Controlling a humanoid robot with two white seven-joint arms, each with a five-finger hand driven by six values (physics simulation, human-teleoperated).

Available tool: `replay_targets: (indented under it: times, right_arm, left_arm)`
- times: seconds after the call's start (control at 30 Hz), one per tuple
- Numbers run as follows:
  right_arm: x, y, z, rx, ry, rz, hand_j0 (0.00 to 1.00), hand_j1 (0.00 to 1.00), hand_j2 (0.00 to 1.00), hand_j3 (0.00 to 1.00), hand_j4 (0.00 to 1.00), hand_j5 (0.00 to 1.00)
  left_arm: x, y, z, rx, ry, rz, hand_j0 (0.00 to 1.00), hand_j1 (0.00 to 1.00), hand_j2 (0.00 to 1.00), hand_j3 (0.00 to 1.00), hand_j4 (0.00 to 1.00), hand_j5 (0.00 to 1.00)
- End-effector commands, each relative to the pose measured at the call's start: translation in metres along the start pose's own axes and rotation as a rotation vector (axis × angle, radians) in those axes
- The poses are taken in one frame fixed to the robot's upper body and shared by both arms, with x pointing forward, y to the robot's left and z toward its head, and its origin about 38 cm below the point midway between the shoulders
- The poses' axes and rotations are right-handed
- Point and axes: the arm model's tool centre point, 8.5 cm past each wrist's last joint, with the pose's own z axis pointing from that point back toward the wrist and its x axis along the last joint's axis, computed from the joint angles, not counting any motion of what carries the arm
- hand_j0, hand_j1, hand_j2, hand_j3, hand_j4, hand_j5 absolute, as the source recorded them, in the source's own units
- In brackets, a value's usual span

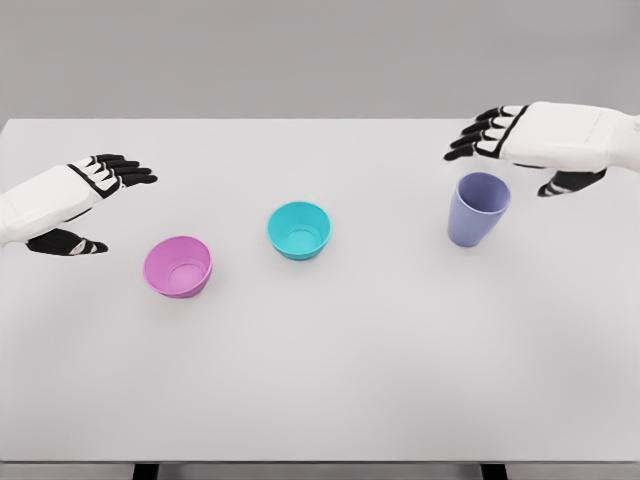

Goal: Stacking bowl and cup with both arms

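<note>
Left hand [95, 190] near pink bowl [178, 266], right hand [530, 140] above cup [477, 208]; fingers spread, empty, poised to grasp.

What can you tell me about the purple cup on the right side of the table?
The purple cup is a plain, handleless tumbler in a matte lavender-blue that looks like plastic. It tapers from a wide open rim to a narrower base and appears empty. It stands upright on the white table, right of the teal bowl and apart from it. The right hand, fingers spread, hovers just above and behind it; nothing but the table touches the cup.
</note>
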Motion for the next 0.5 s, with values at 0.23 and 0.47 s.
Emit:
replay_targets:
  times: [0.23,0.47]
  right_arm:
    - [-0.009,0.01,0.03,0.062,0.057,0.004,1.0,1.0,1.0,1.0,1.0,1.0]
    - [-0.018,0.027,0.067,0.113,0.128,-0.016,1.0,1.0,1.0,1.0,1.0,1.0]
  left_arm:
    - [-0.006,0.01,0.003,-0.057,0.018,-0.022,1.0,1.0,1.0,1.0,1.0,1.0]
    - [0.021,0.029,-0.036,-0.367,-0.143,-0.054,1.0,1.0,1.0,1.0,1.0,1.0]
